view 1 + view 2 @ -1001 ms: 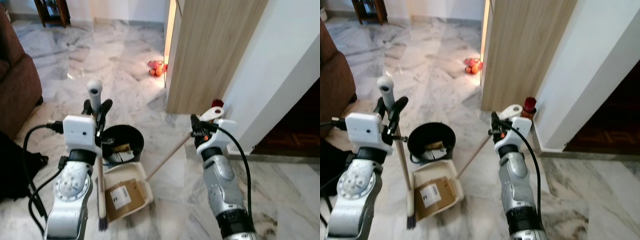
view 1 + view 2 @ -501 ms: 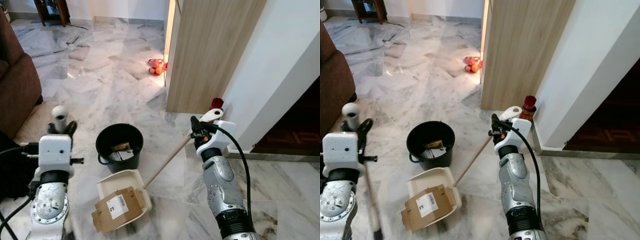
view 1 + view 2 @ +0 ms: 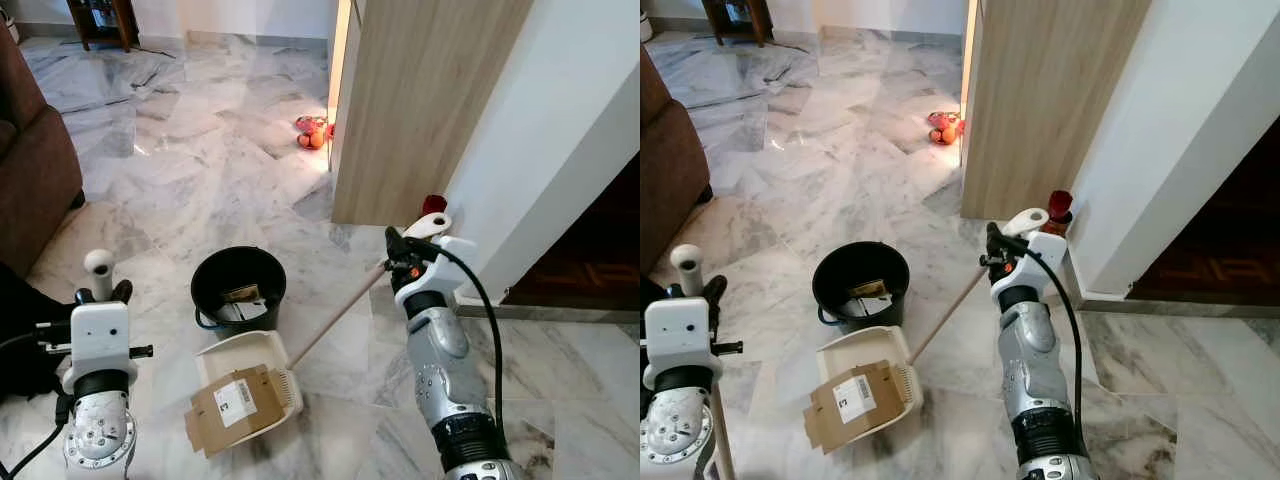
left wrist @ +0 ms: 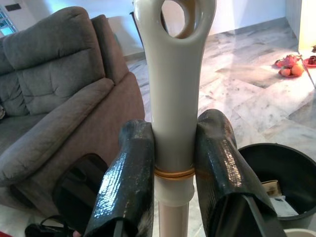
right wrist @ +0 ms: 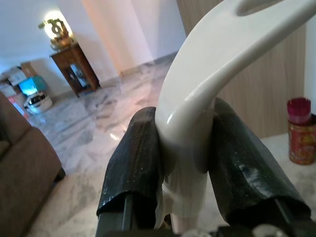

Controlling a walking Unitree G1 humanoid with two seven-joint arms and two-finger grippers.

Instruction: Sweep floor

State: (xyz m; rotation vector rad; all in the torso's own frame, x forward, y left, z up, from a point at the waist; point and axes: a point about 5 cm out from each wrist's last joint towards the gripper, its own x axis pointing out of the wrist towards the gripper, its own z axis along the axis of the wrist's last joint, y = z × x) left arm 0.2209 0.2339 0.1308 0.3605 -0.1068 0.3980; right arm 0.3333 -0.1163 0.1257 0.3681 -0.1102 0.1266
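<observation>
Nearest, the left tool (image 4: 170, 173) pinches the cream grip of the broom handle (image 4: 173, 98) between its two black fingers, low at the robot's left side by the brown sofa (image 3: 30, 150). The right tool (image 5: 185, 163) is clamped on the curved cream end of the dustpan handle (image 3: 340, 312), whose wooden shaft slants down to the white dustpan (image 3: 250, 365) on the marble floor (image 3: 180, 170). A flattened cardboard box (image 3: 235, 403) lies half in the pan, spilling over its front edge. Just beyond stands a black bucket (image 3: 238, 290) holding scraps. Farther off, a red-topped can (image 3: 1058, 212) sits by the wooden wall panel (image 3: 430, 100), and orange fruit (image 3: 312, 135) lies near the doorway.
</observation>
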